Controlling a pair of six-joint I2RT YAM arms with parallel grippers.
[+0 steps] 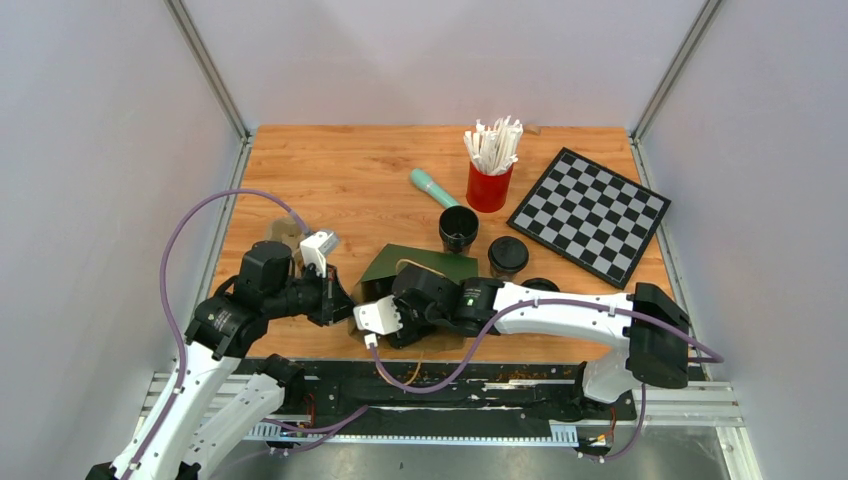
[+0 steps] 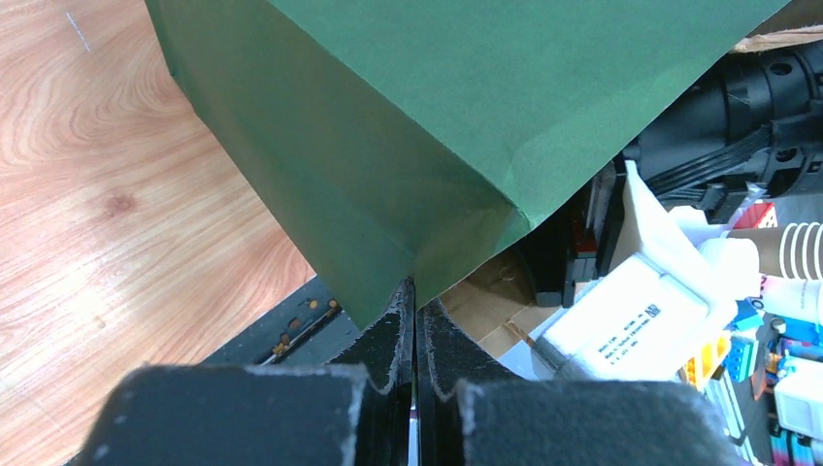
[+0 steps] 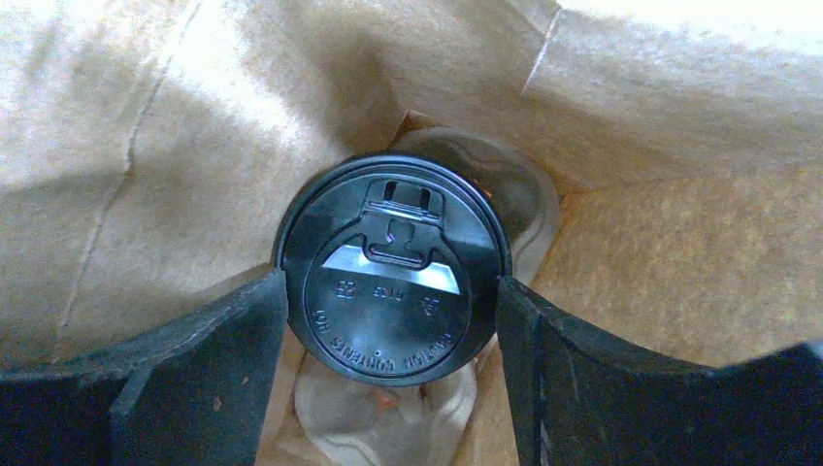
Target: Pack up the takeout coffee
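The lidded coffee cup (image 3: 391, 243) hangs deep inside the paper bag (image 3: 146, 146), above a pulp carrier (image 3: 529, 209), with the right gripper (image 3: 390, 296) clamped across its lid. It is probably light, crushable and slick-lidded, so a gentle grip below the rim suits it. The left gripper (image 2: 415, 306) is closed, pinching the bag's outer corner.

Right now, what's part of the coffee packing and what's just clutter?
Job: green paper bag, its edge pinched by the left gripper; lidded cup inside it, held by the right gripper, jaws either side; open black cup; second lidded cup.
Lying about: checkerboard; teal stick-like object; red cup of white sticks (perhaps stirrers, untouched).
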